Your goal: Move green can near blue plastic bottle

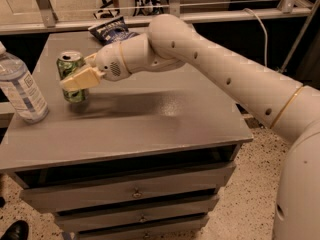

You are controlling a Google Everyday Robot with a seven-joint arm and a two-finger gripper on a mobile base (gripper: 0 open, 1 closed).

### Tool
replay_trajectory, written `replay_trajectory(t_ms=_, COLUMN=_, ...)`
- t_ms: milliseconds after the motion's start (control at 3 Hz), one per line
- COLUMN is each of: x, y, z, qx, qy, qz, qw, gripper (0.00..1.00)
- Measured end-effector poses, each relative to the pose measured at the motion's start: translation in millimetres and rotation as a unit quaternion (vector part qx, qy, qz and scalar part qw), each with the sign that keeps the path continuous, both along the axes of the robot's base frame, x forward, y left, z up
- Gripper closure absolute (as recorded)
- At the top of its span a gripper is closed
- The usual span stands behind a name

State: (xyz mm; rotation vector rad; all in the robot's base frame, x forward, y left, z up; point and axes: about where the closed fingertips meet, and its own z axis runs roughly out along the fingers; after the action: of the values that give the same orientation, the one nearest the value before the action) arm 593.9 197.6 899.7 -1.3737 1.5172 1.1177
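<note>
The green can [71, 66] is held upright just above the grey cabinet top [150, 114], its silver top showing. My gripper [80, 74] is shut on the green can, with one cream finger [82, 78] across its front. The blue plastic bottle [21, 89] stands upright at the left edge of the top, a short gap left of the can. My white arm reaches in from the right.
A dark blue snack bag [112, 30] lies at the back of the top, behind the arm. A metal rail [210, 4] runs behind the cabinet. Drawers [135, 191] sit below the top. A black shoe [15, 230] is on the floor at lower left.
</note>
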Motion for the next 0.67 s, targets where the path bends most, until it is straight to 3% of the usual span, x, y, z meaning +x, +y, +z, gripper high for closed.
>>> replay_trajectory(t_ms=333, x=-12, y=23, z=-9, qx=0.009, qy=0.007, qz=0.012, qw=0.9999, gripper=0.85)
replay_trajectory(t_ms=667, x=-23, y=41, z=-15, qx=0.013, qy=-0.001, qz=0.022, qw=0.9997, gripper=0.54)
